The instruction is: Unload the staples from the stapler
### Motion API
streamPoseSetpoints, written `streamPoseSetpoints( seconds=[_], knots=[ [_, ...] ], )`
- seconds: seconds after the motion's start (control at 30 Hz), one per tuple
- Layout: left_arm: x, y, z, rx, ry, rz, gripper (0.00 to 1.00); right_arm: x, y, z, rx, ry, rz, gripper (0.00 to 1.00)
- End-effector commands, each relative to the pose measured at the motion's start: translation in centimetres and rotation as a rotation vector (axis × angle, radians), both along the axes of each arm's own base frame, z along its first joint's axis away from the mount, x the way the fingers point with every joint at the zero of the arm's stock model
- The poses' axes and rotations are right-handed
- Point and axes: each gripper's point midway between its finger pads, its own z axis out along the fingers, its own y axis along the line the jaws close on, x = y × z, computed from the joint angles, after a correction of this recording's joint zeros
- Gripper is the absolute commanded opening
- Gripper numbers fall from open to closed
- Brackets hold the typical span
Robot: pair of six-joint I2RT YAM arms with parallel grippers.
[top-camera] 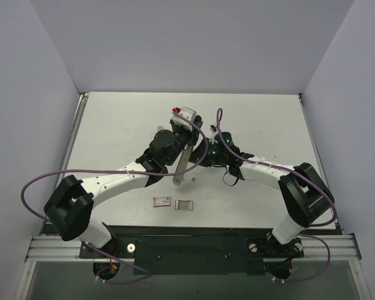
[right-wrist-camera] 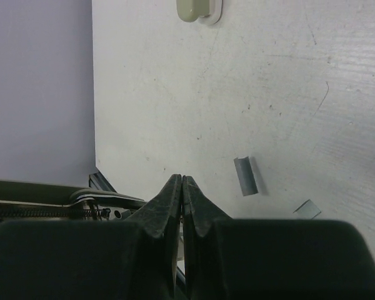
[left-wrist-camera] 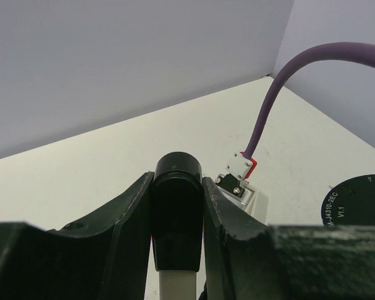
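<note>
While the right end effector (right-wrist-camera: 182, 182) sits closed, the left (left-wrist-camera: 177, 182) clamps the stapler (top-camera: 185, 159).

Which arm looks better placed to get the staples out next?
The right, probably. The left pincer is busy clamping the stapler by its black end; the right pincer is closed, apparently holding nothing, right beside it.

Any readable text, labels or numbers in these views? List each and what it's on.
"M-J4310-2EC" (start cut off by the edge): on the round black disc, left wrist view.
"V1.1": same disc, line below.
Red-and-white box, top view: print too small to read.
Nothing else is legible.
</note>
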Motion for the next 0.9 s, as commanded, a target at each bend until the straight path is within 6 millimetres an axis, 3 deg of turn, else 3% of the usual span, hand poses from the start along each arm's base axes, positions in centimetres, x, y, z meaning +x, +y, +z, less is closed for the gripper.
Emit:
streamPoseSetpoints(
  seconds=[0.0,0.2,0.43,0.6,0.87],
  knots=[
    [0.1,-0.6,7.5,-0.187,-0.145,-0.027,0.0,0.8,1.8,4.5,0.148,-0.082,0.063,0.0],
    [-0.6,0.0,9.0,-0.217,-0.148,-0.038,0.0,0.7,1.1,5.3,0.121,-0.109,0.055,0.0],
    [-2.9,1.6,10.9,-0.28,-0.118,-0.069,0.0,0.0,-0.1,7.0,0.105,-0.153,0.036,0.0],
    [-4.7,2.5,12.5,-0.313,-0.096,-0.114,0.0,-0.7,-2.2,9.2,0.028,-0.233,0.01,0.0],
    [-7.6,4.2,13.9,-0.362,-0.067,-0.172,0.0,-2.0,-5.2,10.8,-0.067,-0.289,-0.035,0.0]
  ],
)
